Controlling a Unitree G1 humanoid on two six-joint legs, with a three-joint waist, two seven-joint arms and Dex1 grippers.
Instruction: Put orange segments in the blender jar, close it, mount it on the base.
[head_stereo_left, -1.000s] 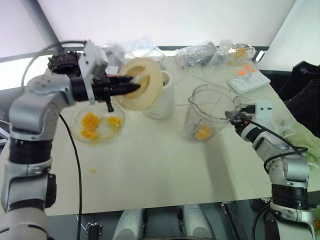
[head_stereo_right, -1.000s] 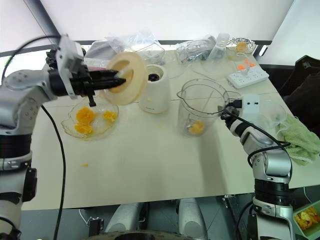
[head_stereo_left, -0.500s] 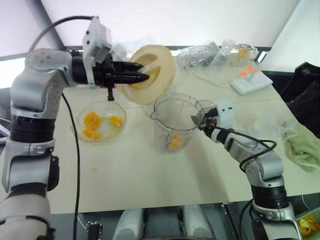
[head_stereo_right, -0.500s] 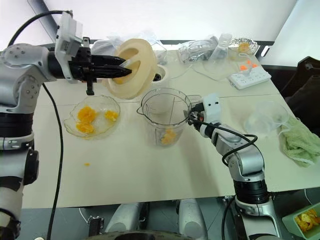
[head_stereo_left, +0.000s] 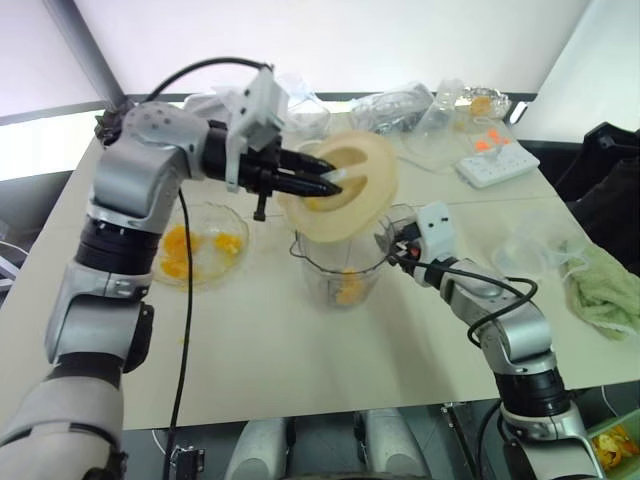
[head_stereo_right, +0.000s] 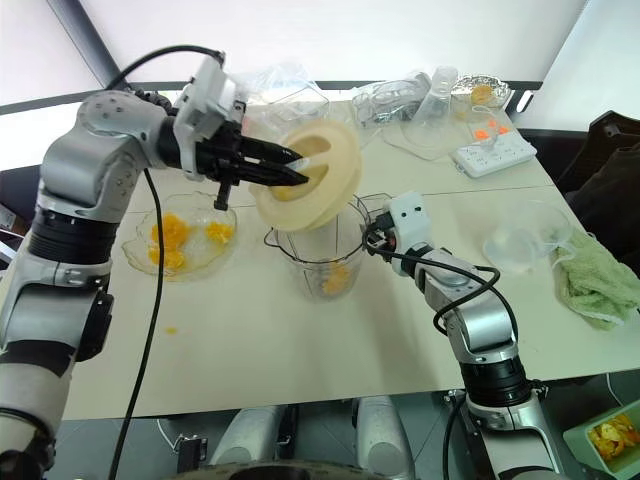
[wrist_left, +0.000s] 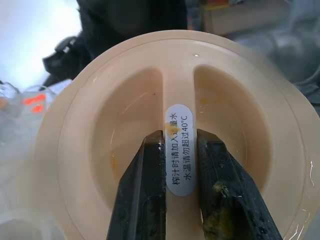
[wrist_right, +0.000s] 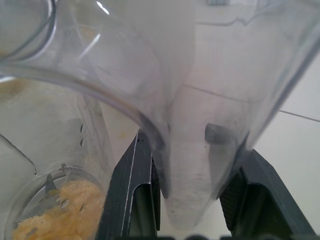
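Note:
My left gripper (head_stereo_left: 335, 182) is shut on the centre rib of a flat round cream lid (head_stereo_left: 350, 195). It holds the lid tilted just above the mouth of the clear blender jar (head_stereo_left: 340, 268). In the left wrist view both black fingers (wrist_left: 142, 190) pinch the labelled rib of the lid (wrist_left: 100, 125). My right gripper (head_stereo_left: 402, 250) is shut on the jar's side handle (wrist_right: 195, 170). Orange segments (head_stereo_left: 347, 290) lie on the blades at the jar's bottom, and more orange segments (head_stereo_left: 178, 245) sit in a glass bowl (head_stereo_left: 215, 275) to the left. The base is hidden behind the lid and jar.
A white power strip (head_stereo_left: 497, 160) with orange switches and crumpled clear bags (head_stereo_left: 400, 105) lie at the back of the table. A small clear cup (head_stereo_left: 535, 245) and a green cloth (head_stereo_left: 605, 290) are at the right. One stray fruit bit (head_stereo_right: 172, 328) lies near the front left.
My left arm has swung the lid rightward from above the bowl to over the jar. My right gripper dragged the jar leftward to mid-table, then held still.

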